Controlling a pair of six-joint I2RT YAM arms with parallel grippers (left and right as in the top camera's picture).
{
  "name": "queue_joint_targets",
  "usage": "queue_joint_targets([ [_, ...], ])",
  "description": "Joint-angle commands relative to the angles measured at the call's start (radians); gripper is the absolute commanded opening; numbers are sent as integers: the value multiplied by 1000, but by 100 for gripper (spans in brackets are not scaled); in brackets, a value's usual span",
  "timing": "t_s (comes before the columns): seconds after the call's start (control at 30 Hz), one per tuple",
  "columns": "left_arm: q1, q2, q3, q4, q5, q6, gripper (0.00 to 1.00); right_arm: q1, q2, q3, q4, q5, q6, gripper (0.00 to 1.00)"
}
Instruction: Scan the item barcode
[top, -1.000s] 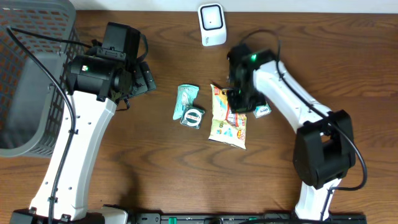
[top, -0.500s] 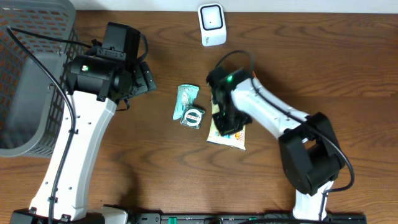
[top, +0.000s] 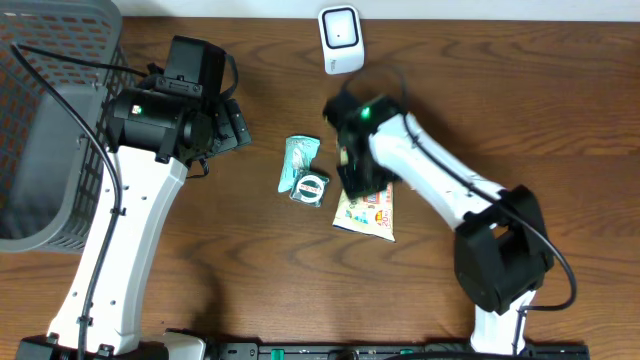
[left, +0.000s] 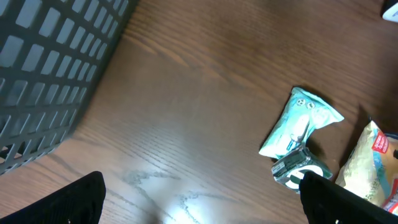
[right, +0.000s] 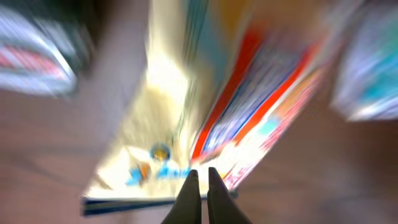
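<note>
**Right fingers pinched shut over the snack packet; left jaws wide and idle**

Snack packet (top: 368, 210) lies flat on the brown wooden table (top: 560, 110), a little right of centre, its upper end covered from above by the right arm. The right gripper (right: 200, 182) points down at it with its two fingertips pressed together and nothing visible between them. The right wrist view is badly smeared, so whether the tips touch the wrapper cannot be told; only yellow, red and white print shows beneath them, with a blurred pale blue shape off to the right edge.

The barcode scanner (top: 341, 39), a small white unit, stands at the far edge of the table, well apart from the packet and up-left of the right arm's wrist.

Just left of the snack packet lie a teal sachet (top: 298, 158) and, touching its lower end, a small square dark packet with a round white label (top: 312, 187). Both also show in the left wrist view, with the yellow corner of the snack packet beside them.

The left gripper (left: 202, 190) hangs above bare wood near the grey mesh basket (top: 45, 150), its fingers spread wide and holding nothing. The basket fills the table's left end.
</note>
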Motion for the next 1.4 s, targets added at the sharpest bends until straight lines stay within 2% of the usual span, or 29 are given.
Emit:
queue_joint_targets([
  [0.0,3,3,8,-3,-13,10,98,-47,-2,76,20,59,16,2],
  [0.17,3,3,8,-3,-13,10,98,-92,1,49,114,57,17,1],
  [0.43,3,3,8,-3,-13,10,98,-91,2,-180,425,-81,17,2],
  [0.53,3,3,8,-3,-13,10,98,-80,2,-256,540,-68,18,2],
  [0.63,3,3,8,-3,-13,10,98,-82,2,-267,578,-22,17,3],
  [0.77,3,3,8,-3,-13,10,98,-99,-2,-173,482,-3,16,3],
  [0.93,3,3,8,-3,-13,10,98,-106,-2,24,220,-32,16,5],
  [1.03,3,3,8,-3,-13,10,98,-91,-2,76,84,-42,4,6],
  [1.1,3,3,8,-3,-13,10,98,-65,0,60,4,-42,-10,6],
  [1.2,3,3,8,-3,-13,10,98,-33,0,-2,-7,-50,-10,6],
  [1.37,3,3,8,-3,-13,10,98,21,0,-155,97,-55,15,6],
])
